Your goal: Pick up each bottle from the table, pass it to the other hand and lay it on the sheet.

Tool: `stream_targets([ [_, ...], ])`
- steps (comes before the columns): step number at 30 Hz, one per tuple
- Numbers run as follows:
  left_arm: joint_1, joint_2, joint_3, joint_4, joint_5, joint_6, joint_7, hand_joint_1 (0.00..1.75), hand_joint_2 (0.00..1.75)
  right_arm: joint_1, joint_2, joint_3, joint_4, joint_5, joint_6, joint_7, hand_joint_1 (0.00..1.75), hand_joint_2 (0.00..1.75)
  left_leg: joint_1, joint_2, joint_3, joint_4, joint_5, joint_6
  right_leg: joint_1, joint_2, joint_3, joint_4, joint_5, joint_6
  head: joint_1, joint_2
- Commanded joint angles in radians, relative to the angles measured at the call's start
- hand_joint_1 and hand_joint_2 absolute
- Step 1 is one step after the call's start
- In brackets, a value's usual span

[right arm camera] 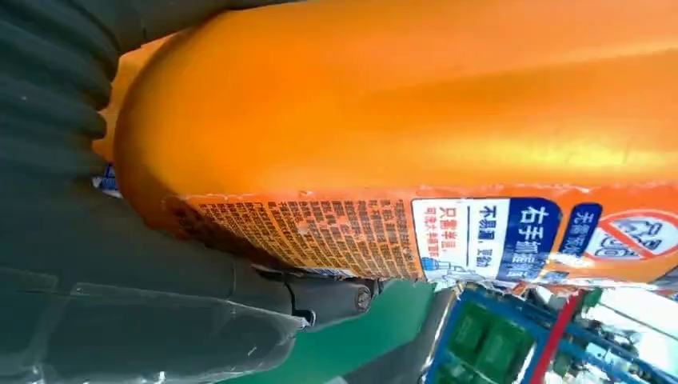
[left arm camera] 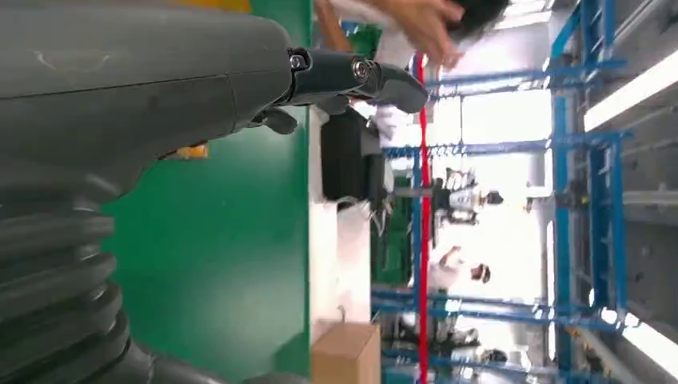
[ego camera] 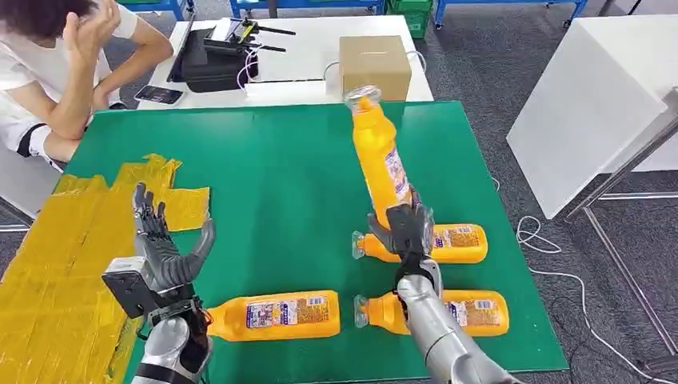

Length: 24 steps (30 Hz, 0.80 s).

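Note:
My right hand [ego camera: 406, 230] grips the base of an orange bottle [ego camera: 378, 156] and holds it nearly upright above the green table [ego camera: 280, 168], cap pointing away from me. The same bottle [right arm camera: 416, 120] looms large in the right wrist view, label showing. Three more orange bottles lie on their sides: one [ego camera: 276, 314] at the front centre, one [ego camera: 460, 243] behind my right hand, one [ego camera: 472, 312] beside my right forearm. My left hand [ego camera: 164, 248] is raised with fingers spread and holds nothing, next to the yellow sheet [ego camera: 64, 256] at the table's left. Its fingers [left arm camera: 352, 76] show over the yellow sheet.
A person sits at the far left corner, elbows near the table edge. Beyond the green table stands a white table with a cardboard box [ego camera: 374, 66], a black case [ego camera: 212, 60] and a phone [ego camera: 158, 94]. A white cabinet [ego camera: 592, 104] stands to the right.

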Motion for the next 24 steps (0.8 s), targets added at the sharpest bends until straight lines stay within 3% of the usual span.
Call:
stream_targets([
  [1,-0.049,0.138,-0.106,0.191,0.242,-0.480,0.253,0.00,1.75,0.235,-0.055,-0.028,-0.299,-0.132,0.282,-0.025,1.73,1.75,0.001,-0.007,0.004,-0.004,0.001,-0.001,0.001,-0.007,0.006,-0.004,-0.001,0.000,0.000,0.000],
  [4,-0.087,0.156,-0.124,0.247,0.268,-0.590,0.243,0.00,1.75,0.226,-0.043,0.024,-0.287,-0.151,0.359,-0.044,1.75,1.75,0.000,-0.003,0.003,-0.002,0.001,-0.001,0.000,-0.003,0.004,-0.002,0.000,0.000,0.000,0.000],
  [10,-0.102,0.154,-0.132,0.234,0.254,-0.598,0.255,0.00,1.75,0.221,-0.038,0.053,-0.293,-0.152,0.364,-0.043,1.75,1.75,0.000,0.000,0.002,-0.001,0.000,-0.001,0.000,-0.002,0.002,-0.001,0.000,0.000,0.000,0.000],
  [15,-0.161,0.150,-0.164,0.211,0.268,-0.643,0.268,0.00,1.75,0.204,-0.019,0.156,-0.317,-0.112,0.368,-0.048,1.75,1.75,0.002,-0.001,-0.001,0.001,-0.001,-0.001,0.002,-0.001,0.001,0.001,0.000,0.000,0.000,0.000],
  [24,-0.161,0.151,-0.166,0.210,0.268,-0.643,0.269,0.00,1.75,0.204,-0.021,0.158,-0.317,-0.111,0.366,-0.047,1.75,1.75,0.001,0.000,-0.001,0.000,0.000,-0.001,0.000,-0.001,0.000,0.000,0.000,0.000,0.000,0.000],
])
